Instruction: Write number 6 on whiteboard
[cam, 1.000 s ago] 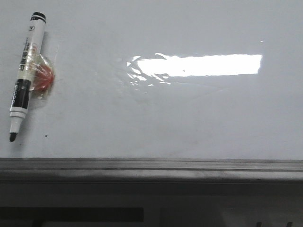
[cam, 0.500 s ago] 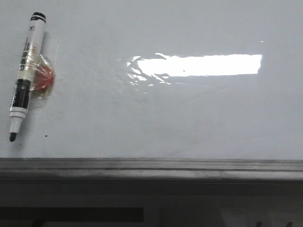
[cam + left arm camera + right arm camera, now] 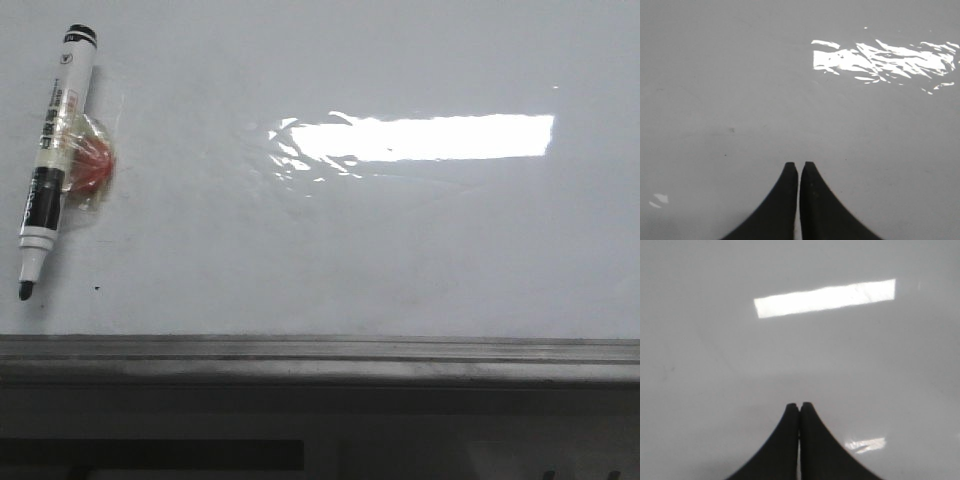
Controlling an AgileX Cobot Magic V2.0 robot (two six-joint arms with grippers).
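Observation:
The whiteboard (image 3: 400,240) is glossy white-grey and fills most of the front view, with a bright rectangular reflection. No number 6 shows on it; only a tiny black dot (image 3: 97,289) sits near the marker tip. A black-and-white marker (image 3: 55,150) lies uncapped at the board's left, tip toward the near rail, on a clear wrapper with a red patch (image 3: 92,165). My left gripper (image 3: 799,164) is shut and empty over bare board. My right gripper (image 3: 799,404) is shut and empty over bare board. Neither gripper shows in the front view.
A grey metal edge rail (image 3: 320,350) runs along the board's near side, with a dark ledge below it.

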